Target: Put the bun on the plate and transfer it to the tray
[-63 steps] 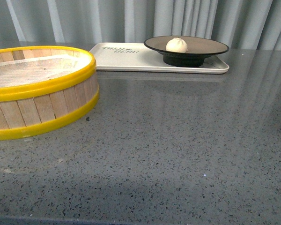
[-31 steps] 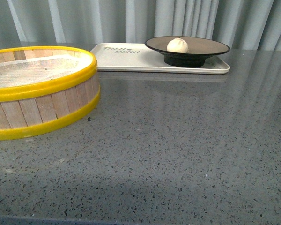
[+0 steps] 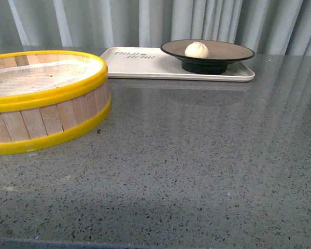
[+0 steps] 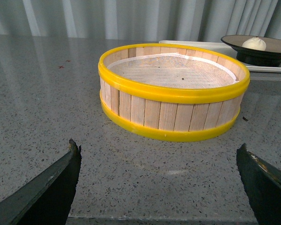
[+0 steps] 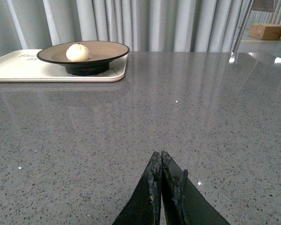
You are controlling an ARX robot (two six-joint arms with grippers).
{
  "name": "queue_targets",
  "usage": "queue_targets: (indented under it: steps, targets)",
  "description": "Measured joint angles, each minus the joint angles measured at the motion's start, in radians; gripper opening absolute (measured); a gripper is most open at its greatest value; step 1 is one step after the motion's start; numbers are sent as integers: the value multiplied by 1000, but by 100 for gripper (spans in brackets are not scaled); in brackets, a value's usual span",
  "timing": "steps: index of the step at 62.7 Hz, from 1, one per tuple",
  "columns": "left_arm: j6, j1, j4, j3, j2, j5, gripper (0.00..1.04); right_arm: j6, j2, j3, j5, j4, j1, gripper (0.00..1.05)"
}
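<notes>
The white bun (image 3: 196, 50) sits on the black-rimmed tan plate (image 3: 233, 51), which stands on the right part of the cream tray (image 3: 140, 67) at the back of the table. All three also show in the right wrist view: bun (image 5: 77, 52), plate (image 5: 110, 49), tray (image 5: 14, 69). In the left wrist view the bun (image 4: 254, 43) and plate (image 4: 276, 47) are far off. My left gripper (image 4: 159, 157) is open and empty, low over the table near its front edge. My right gripper (image 5: 160, 159) is shut and empty, far from the tray. Neither arm shows in the front view.
A round wooden steamer basket with yellow rims (image 3: 46, 98) stands at the left, empty with a white liner; it also shows ahead of the left gripper (image 4: 173, 93). The table is grey speckled stone (image 3: 197, 155). Grey curtains hang behind.
The front view shifted very slightly; the bun, plate, tray and basket stand where they were.
</notes>
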Motion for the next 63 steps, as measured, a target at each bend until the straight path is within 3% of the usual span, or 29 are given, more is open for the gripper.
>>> queue_targets:
  steps: [57, 63]
  targets:
    - [0, 0, 0, 0, 0, 0, 98, 0, -269, -55, 0, -201, 1, 2]
    - [0, 0, 0, 0, 0, 0, 98, -1, -377, -55, 0, -344, 1, 2]
